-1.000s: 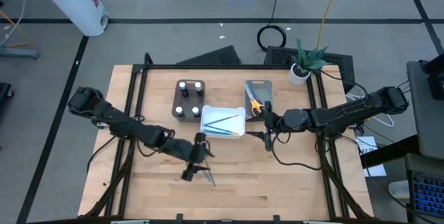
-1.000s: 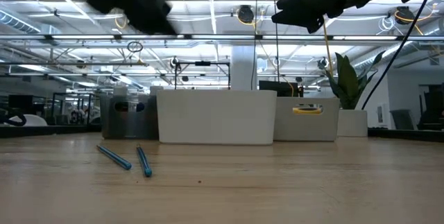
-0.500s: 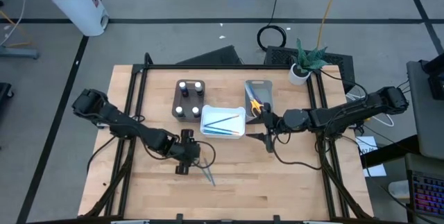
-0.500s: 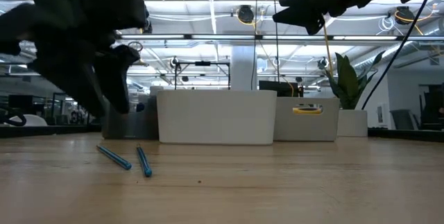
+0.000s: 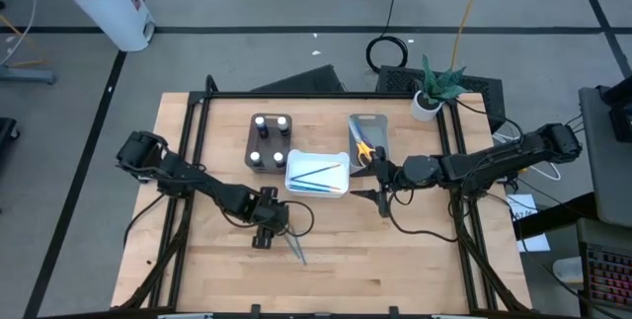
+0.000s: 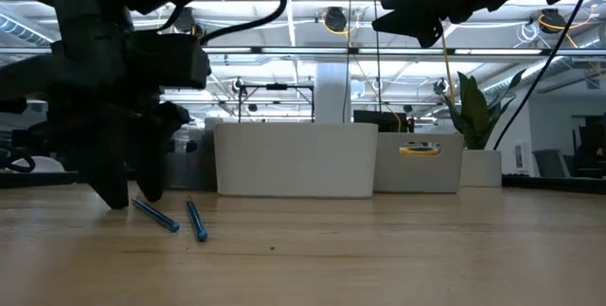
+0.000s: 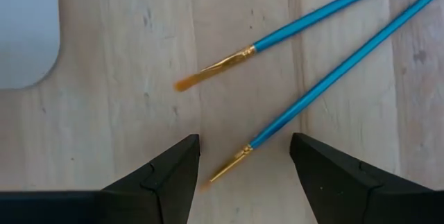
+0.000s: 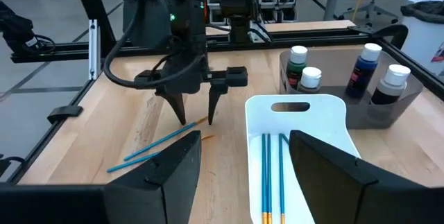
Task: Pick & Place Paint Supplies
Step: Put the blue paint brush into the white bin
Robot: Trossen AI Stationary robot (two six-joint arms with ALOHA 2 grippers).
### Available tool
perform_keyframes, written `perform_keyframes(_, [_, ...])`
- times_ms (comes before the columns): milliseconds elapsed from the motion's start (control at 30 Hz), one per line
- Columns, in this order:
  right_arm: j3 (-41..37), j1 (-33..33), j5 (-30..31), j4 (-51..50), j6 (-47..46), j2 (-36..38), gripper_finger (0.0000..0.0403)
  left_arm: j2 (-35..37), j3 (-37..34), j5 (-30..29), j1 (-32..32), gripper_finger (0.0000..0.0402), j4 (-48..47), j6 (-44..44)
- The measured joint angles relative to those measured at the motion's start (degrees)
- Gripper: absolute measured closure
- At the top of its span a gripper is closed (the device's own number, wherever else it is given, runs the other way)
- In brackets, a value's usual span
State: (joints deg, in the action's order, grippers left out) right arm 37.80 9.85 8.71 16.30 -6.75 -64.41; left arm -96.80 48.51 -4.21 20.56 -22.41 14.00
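Two thin blue brushes (image 7: 333, 71) lie flat on the wooden table, side by side (image 5: 295, 248), bristle ends toward the white tray. My left gripper (image 7: 243, 175) points steeply down just over them, open, one finger on each side of the nearer brush's bristle tip (image 7: 229, 165), touching nothing; the low view shows it (image 6: 134, 197) close above the table. My right gripper (image 8: 246, 182) hangs open and level in the air beside the white tray (image 5: 292, 166), which holds more blue brushes (image 8: 272, 175). Dark bottles with white caps (image 5: 269, 141) stand in the brown tray.
A grey tray (image 5: 378, 121) at the back holds yellow-handled scissors (image 5: 363, 147). A potted plant (image 5: 434, 87) stands at the far right corner. Black frame rails (image 5: 188, 151) run along the table's sides. Bare wood lies in front of the brushes.
My left gripper has come down toward the table and tipped from a slant to point steeply down, ending over the bristle ends of the two loose brushes. Its fingers have stayed open. The brushes have not moved.
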Motion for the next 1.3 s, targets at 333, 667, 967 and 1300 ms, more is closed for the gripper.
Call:
perform_keyframes(333, [0.0,0.0,0.0,0.0,0.0,0.0,0.0192,-0.5,-0.2,2.3,1.0,0.016,1.1,9.4])
perform_keyframes(667, [0.0,0.0,0.0,-0.2,0.3,0.0,0.0192,-0.6,-0.2,6.1,1.6,0.016,3.5,21.8])
perform_keyframes(967, [0.0,0.0,0.0,-0.3,-0.1,0.0,0.0192,-0.7,-0.3,9.2,1.6,0.016,9.6,34.1])
perform_keyframes(1300, [0.0,0.0,0.0,-0.3,0.5,0.0,0.0192,-1.0,-0.4,13.4,1.1,0.016,15.6,29.2])
